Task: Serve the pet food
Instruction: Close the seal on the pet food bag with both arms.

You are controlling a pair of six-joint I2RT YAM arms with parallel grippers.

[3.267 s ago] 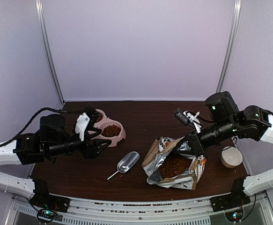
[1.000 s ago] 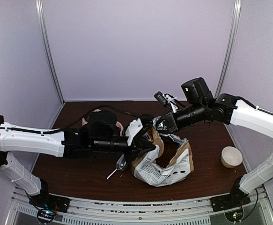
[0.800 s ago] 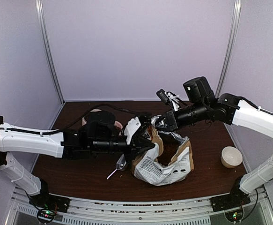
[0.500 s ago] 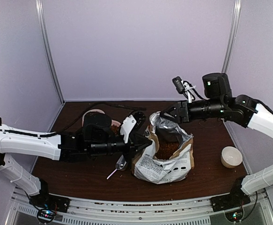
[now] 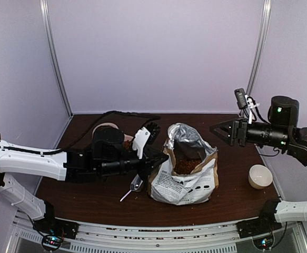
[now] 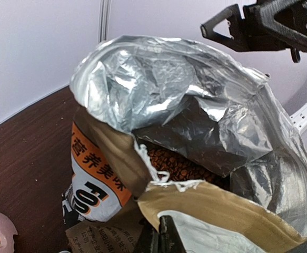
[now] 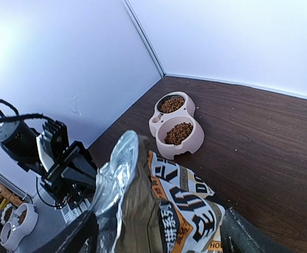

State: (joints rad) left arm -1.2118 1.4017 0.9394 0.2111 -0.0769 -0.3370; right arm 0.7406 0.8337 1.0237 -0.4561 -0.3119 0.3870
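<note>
Pinching the 9 o'clock rim of the bag point(image 5: 179, 184) in the overhead view, the left fingers point(image 5: 158, 157) sit nearer than the spread right fingers point(image 5: 221, 130), clear at 3 o'clock; left wrist view: kibble point(image 6: 169, 161) inside near the centre; right wrist view: bag at 6 o'clock.

Pictured from overhead: the left arm point(image 5: 32, 159), at lower left of the frame, wears glossy white plastic shells on its long links and matt black housings at the joints. A loose black cable point(image 5: 124, 114) runs above it toward a white wrist-camera bracket point(image 5: 140, 143). The right arm point(image 5: 279, 136), at right, shows a black drum-shaped motor with a small green light point(image 5: 278, 110), a white lower link and a small black wrist camera point(image 5: 241, 98) trailing black wire. The right gripper point(image 5: 219, 132), black, has skeletal, triangular-framed fingers. Small lit circuit boards point(image 5: 52, 242) sit below both black bases.
</note>
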